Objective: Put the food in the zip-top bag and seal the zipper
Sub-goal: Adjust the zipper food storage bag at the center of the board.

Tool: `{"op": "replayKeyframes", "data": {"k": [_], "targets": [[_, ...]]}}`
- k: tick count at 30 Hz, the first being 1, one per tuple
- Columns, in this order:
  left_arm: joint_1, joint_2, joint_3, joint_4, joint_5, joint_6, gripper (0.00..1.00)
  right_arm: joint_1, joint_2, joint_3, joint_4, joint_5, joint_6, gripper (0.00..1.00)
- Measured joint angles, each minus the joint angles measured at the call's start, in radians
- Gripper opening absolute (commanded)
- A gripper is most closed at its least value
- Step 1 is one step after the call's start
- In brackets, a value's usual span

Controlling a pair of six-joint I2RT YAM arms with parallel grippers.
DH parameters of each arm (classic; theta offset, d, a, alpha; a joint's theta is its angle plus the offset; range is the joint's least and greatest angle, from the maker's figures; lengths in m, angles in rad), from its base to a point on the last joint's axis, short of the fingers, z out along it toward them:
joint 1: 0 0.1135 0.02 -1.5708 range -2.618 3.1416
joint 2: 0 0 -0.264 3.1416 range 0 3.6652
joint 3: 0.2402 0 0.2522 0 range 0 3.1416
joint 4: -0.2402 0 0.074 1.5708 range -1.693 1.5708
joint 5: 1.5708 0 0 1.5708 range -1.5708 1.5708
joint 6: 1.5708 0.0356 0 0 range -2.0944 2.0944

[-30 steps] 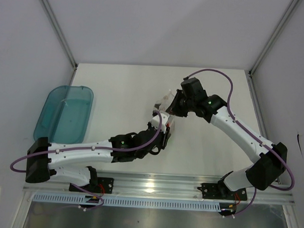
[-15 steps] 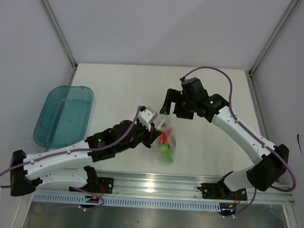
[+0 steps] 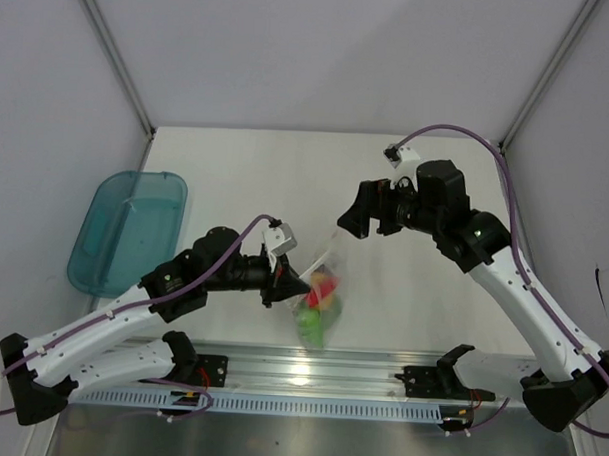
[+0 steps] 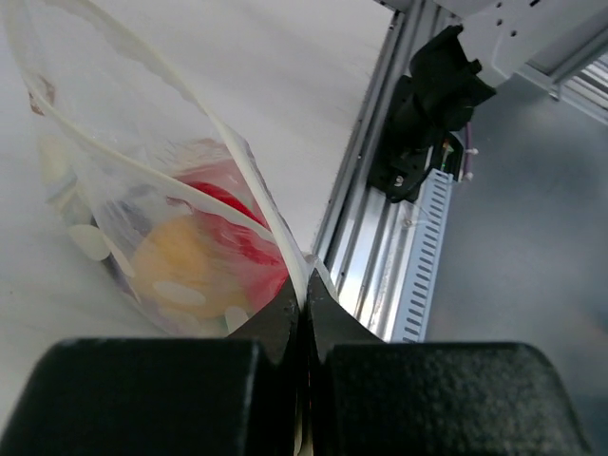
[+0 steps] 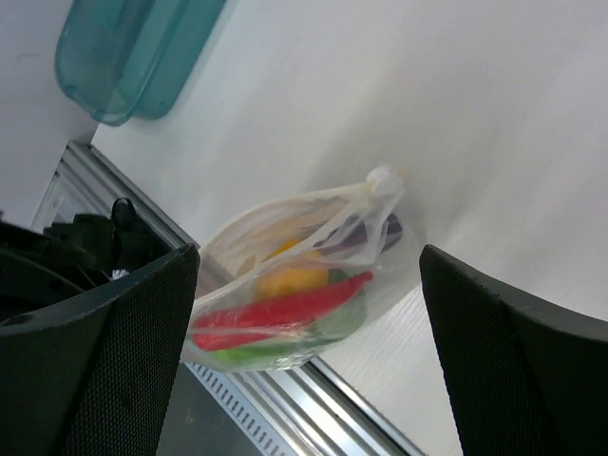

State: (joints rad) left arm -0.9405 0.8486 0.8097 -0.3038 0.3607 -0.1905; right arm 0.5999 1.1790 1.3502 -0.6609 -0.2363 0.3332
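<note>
The zip-top bag (image 3: 320, 294) is clear with white dots and hangs near the table's front edge. My left gripper (image 3: 283, 277) is shut on its mouth edge (image 4: 304, 285). The zipper (image 4: 256, 195) runs as a pale strip from those jaws up across the left wrist view. The food is inside the bag: a red chili (image 5: 285, 309), a yellow pepper (image 5: 299, 278), a green piece (image 5: 275, 353) and the dark eggplant (image 5: 385, 233). My right gripper (image 3: 370, 215) stands wide open, above and behind the bag (image 5: 309, 252), touching nothing.
A teal translucent tray (image 3: 129, 227) lies at the table's left side, also in the right wrist view (image 5: 133, 47). The metal rail (image 3: 309, 373) with both arm bases runs along the near edge, right below the bag.
My right gripper opened, let go of the bag and drew back up and to the right. My left gripper shut on the bag's edge and carried it toward the near edge.
</note>
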Motion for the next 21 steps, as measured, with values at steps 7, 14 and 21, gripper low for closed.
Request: {"op": "replayKeyframes", "data": {"k": [7,14,21], "targets": [[0.095,-0.059,-0.001,-0.014,0.192,-0.003,0.01,-0.049,-0.138,-0.276,0.214,-0.266,-0.089,0.99],[0.145,-0.125,0.002,-0.027,0.344,-0.011,0.01,-0.123,-0.138,-0.317,0.353,-0.505,-0.14,0.97],[0.175,-0.158,0.029,-0.056,0.414,-0.019,0.01,-0.162,-0.116,-0.349,0.439,-0.681,-0.169,0.96]]}}
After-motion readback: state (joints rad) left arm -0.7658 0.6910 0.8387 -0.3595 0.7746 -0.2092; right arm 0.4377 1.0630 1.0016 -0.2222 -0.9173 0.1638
